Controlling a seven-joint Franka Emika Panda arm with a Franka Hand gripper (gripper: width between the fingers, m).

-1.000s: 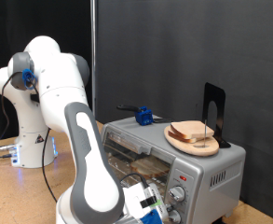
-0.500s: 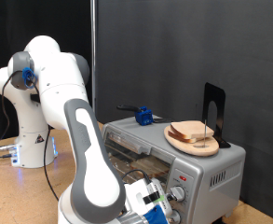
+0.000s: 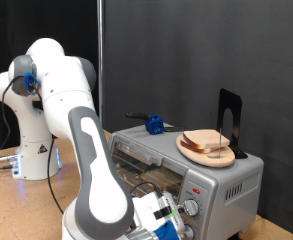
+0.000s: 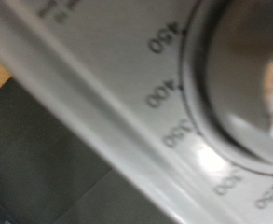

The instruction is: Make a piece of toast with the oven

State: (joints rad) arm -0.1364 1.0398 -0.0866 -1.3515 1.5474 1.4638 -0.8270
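Nothing's shifted vs prior frames: gripper at oven knob, temp-setting step, open/closed can't tell; next needs firm grip w/ twist.

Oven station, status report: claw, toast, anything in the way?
Claw at the oven knobs, dial numbers filling the wrist view. Toast inside on the rack. Spare slices on plate on top. No obstruction visible.
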